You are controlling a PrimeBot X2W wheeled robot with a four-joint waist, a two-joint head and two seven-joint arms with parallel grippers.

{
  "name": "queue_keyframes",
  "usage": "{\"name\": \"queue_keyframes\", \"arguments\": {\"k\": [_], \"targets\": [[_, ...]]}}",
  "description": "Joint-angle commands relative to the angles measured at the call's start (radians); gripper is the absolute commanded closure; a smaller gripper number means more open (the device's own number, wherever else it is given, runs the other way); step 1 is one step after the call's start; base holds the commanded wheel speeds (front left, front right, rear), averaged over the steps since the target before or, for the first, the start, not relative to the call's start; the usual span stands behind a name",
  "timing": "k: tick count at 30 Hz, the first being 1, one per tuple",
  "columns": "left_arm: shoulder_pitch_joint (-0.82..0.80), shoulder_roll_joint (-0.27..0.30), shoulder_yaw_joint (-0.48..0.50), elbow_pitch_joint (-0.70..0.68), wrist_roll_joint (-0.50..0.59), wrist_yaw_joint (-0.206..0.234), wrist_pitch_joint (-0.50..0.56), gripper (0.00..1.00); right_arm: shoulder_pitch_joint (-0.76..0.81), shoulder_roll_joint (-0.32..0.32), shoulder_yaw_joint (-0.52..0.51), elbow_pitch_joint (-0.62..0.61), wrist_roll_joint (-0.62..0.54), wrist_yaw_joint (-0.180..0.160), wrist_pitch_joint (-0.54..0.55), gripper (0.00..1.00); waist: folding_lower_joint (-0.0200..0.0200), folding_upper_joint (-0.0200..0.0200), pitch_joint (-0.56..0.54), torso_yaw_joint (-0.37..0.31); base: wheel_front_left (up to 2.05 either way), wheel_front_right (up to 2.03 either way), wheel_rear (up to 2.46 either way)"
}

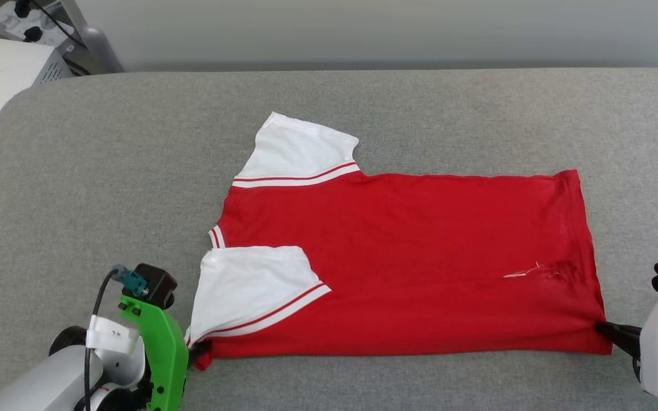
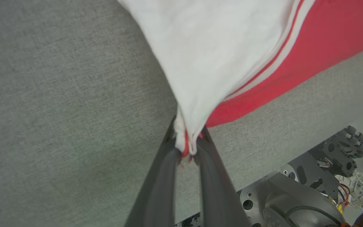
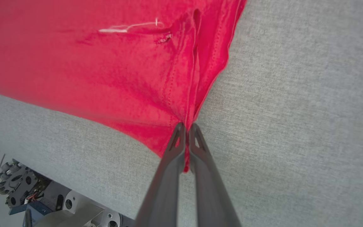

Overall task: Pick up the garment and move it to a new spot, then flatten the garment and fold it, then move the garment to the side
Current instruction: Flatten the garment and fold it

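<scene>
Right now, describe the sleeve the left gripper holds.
On the grey table, find the flat red shirt. At its near left corner a white sleeve is pinched by the left gripper. Unlike the far sleeve, it lies folded over the red body.

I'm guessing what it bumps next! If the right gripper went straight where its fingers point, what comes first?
The red garment: the right gripper is shut on its corner, so it would probably push into more red cloth ahead.
</scene>
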Motion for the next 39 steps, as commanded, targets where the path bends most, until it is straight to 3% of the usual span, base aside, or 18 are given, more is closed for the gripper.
{"name": "queue_keyframes", "arguments": {"k": [1, 9, 10, 11, 12, 13, 20, 26, 31, 39], "targets": [[0.013, -0.008, 0.002, 0.016, -0.007, 0.010, -0.011, 1.00, 0.001, 0.016, -0.007, 0.018, -0.019, -0.001, 0.006, 1.00, 0.0000, 0.0000, 0.026, -0.004, 0.00, 0.00, 0.00], [0.004, -0.073, -0.009, 0.160, 0.002, 0.000, -0.042, 1.00, -0.042, 0.109, 0.017, 0.140, -0.076, -0.001, -0.017, 1.00, 0.0000, 0.0000, 0.044, 0.005, 0.00, 0.00, 0.00], [0.000, -0.076, -0.002, 0.170, 0.006, -0.003, -0.060, 0.96, -0.043, 0.111, 0.017, 0.143, -0.080, -0.001, -0.032, 1.00, 0.0000, 0.0000, 0.038, 0.007, 0.00, 0.00, 0.00], [-0.002, -0.077, 0.003, 0.176, 0.006, -0.005, -0.071, 0.55, -0.042, 0.112, 0.017, 0.142, -0.081, -0.001, -0.042, 0.84, 0.0000, 0.0000, 0.032, 0.009, 0.00, 0.00, 0.00], [-0.006, -0.074, 0.009, 0.178, 0.010, -0.008, -0.087, 0.00, -0.041, 0.111, 0.012, 0.135, -0.080, -0.001, -0.059, 0.41, 0.0000, 0.0000, 0.022, 0.010, 0.00, 0.00, 0.00], [-0.011, -0.070, 0.015, 0.176, 0.016, -0.008, -0.099, 0.00, -0.040, 0.109, 0.007, 0.128, -0.085, -0.001, -0.077, 0.00, 0.0000, 0.0000, 0.014, 0.011, 0.00, 0.00, 0.00], [-0.088, -0.005, 0.093, 0.115, 0.058, 0.029, -0.183, 0.00, -0.040, 0.113, -0.093, 0.022, -0.181, -0.001, -0.255, 0.00, 0.0000, 0.0000, -0.016, -0.001, 0.00, 0.00, 0.00], [-0.235, 0.011, 0.146, 0.106, 0.130, 0.053, -0.219, 0.00, -0.057, 0.214, -0.227, -0.091, -0.336, -0.001, -0.430, 0.00, 0.0000, 0.0000, 0.028, -0.038, 0.00, 0.00, 0.00], [-0.418, -0.035, 0.164, 0.149, 0.183, 0.036, -0.199, 0.00, -0.064, 0.312, -0.294, -0.187, -0.444, -0.001, -0.515, 0.00, 0.0000, 0.0000, 0.114, -0.077, 0.00, 0.00, 0.00], [-0.747, -0.159, 0.152, 0.306, 0.223, -0.036, -0.071, 0.00, -0.096, 0.372, -0.284, -0.274, -0.535, -0.001, -0.554, 0.00, 0.0000, 0.0000, 0.257, -0.140, 0.00, 0.00, 0.00]]}}
